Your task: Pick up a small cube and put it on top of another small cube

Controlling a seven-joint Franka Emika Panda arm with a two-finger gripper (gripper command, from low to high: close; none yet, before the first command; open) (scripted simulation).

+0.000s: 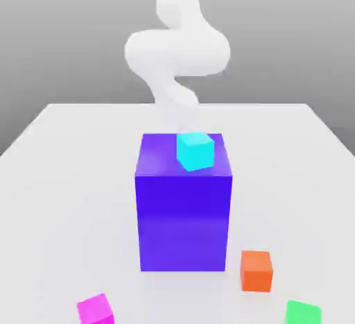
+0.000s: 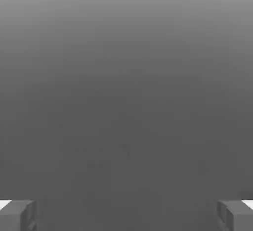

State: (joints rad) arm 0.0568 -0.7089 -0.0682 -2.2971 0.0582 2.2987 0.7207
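The gripper (image 2: 126, 216) has its 2 fingers spread wide, nothing between them. The magenta cube (image 1: 96, 310) sits at the exterior view's lower left, partly cut off; the cyan cube (image 1: 195, 151) rests on the blue block (image 1: 183, 222), whose flat top supports it. No writing is readable.

Exterior view: block (image 1: 183, 222) on table (image 1: 76, 177), mid-width; top cube (image 1: 195, 151) on the block, right of its centre. Left cube (image 1: 96, 311) in front of the block, to the view's left. Near cube (image 1: 256, 272) just beside the block's right; corner cube (image 1: 303, 313) farther right and forward.
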